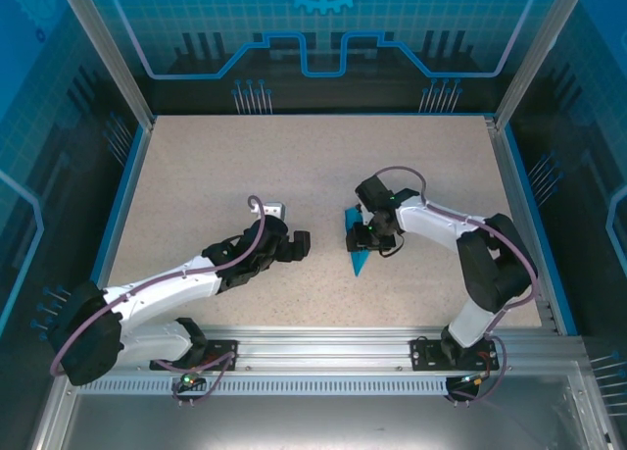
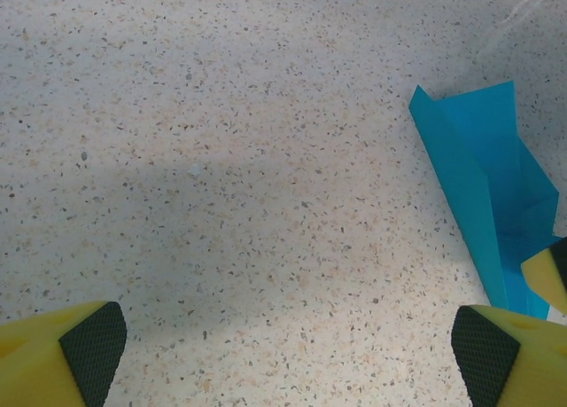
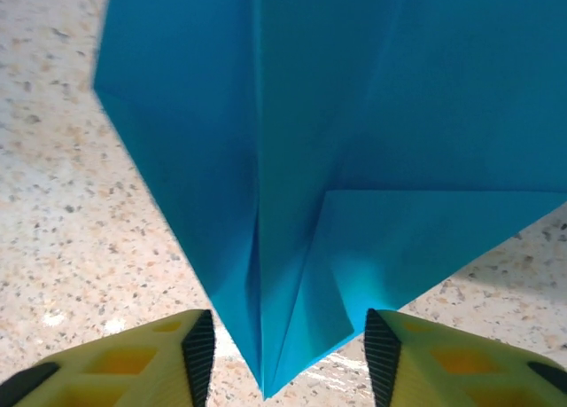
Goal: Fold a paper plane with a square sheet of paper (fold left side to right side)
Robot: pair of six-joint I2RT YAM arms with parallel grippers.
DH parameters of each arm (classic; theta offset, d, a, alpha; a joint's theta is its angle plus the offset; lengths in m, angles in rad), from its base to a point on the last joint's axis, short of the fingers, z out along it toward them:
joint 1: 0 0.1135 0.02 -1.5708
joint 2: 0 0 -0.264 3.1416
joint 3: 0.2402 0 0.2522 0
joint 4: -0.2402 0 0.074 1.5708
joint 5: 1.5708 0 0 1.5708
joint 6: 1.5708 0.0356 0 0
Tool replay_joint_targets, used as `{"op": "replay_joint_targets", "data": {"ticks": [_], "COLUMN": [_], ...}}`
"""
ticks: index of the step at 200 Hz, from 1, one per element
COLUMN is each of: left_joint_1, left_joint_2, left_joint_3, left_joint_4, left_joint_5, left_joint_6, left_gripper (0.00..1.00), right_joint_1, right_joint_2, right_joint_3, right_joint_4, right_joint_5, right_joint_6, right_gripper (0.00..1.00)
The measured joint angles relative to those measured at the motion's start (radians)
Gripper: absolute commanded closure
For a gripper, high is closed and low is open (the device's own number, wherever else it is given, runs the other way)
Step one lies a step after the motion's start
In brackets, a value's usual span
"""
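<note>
Your left gripper [image 2: 288,349] hangs spread wide over the desk [image 2: 221,159]; your right gripper [image 3: 283,354] sits parted astride the plane [image 3: 354,114], not pinching it.

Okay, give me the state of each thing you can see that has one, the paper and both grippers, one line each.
paper plane: folded to a pointed dart with lengthwise creases, lying on the table, not clamped.
right gripper: open, jaws either side of the plane's tip with a small gap on each side.
left gripper: open wide, over the table, apart from the plane.
</note>
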State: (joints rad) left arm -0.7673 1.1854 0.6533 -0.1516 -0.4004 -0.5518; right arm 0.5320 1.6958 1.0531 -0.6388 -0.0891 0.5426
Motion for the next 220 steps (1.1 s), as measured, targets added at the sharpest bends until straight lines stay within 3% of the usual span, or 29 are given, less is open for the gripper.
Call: {"op": "replay_joint_targets", "data": {"ticks": [57, 97, 138, 189, 220], "left_joint_1": [0.000, 0.000, 0.000, 0.000, 0.000], "left_joint_2": [-0.003, -0.015, -0.049, -0.061, -0.061], "left_joint_3": [-0.002, -0.002, -0.007, -0.012, -0.014], "left_joint_4": [0.000, 0.000, 0.000, 0.000, 0.000], "left_joint_5": [0.000, 0.000, 0.004, 0.008, 0.016], "left_joint_6": [0.000, 0.000, 0.003, 0.008, 0.008], "left_gripper": [0.02, 0.01, 0.02, 0.01, 0.02], "right_joint_1": [0.017, 0.025, 0.014, -0.051, -0.067], "right_joint_2": [0.058, 0.129, 0.203, 0.401, 0.503], "right_joint_3": [0.041, 0.113, 0.311, 0.647, 0.766], "right_joint_4": [0.003, -0.015, -0.103, -0.213, -0.274], "right_joint_5": [0.005, 0.024, 0.076, 0.109, 0.116], "right_joint_6": [0.020, 0.025, 0.002, -0.047, -0.063], "right_gripper": [0.75, 0.97, 0.98, 0.97, 0.97]}}
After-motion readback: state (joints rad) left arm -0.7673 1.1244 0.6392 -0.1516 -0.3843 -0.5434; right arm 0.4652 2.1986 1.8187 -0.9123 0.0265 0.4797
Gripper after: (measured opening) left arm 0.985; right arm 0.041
